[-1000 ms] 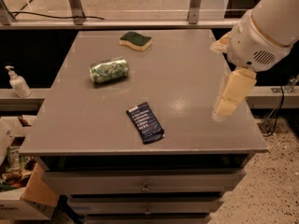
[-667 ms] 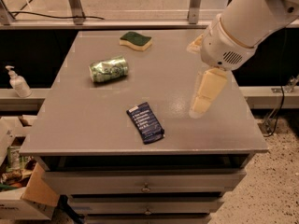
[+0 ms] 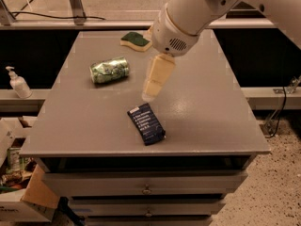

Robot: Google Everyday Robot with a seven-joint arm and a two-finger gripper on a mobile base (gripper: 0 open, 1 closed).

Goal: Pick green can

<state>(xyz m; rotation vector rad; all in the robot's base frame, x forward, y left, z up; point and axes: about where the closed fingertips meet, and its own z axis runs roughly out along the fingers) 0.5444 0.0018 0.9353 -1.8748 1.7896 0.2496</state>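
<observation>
The green can (image 3: 109, 69) lies on its side on the left part of the grey table (image 3: 207, 112); it is shiny green with a white mottled pattern. My gripper (image 3: 149, 94) hangs from the white arm over the middle of the table, pointing down. It is to the right of the can and apart from it, just above the far end of the dark blue packet (image 3: 146, 124).
A green-topped yellow sponge (image 3: 136, 40) lies at the table's back, partly behind the arm. A white pump bottle (image 3: 18, 83) stands on a low ledge to the left. Cardboard boxes (image 3: 19, 192) sit on the floor at lower left. Drawers are below the tabletop.
The arm and gripper have swung left across the table, from the right side to the middle, closer to the can. The can, sponge and packet have not moved.
</observation>
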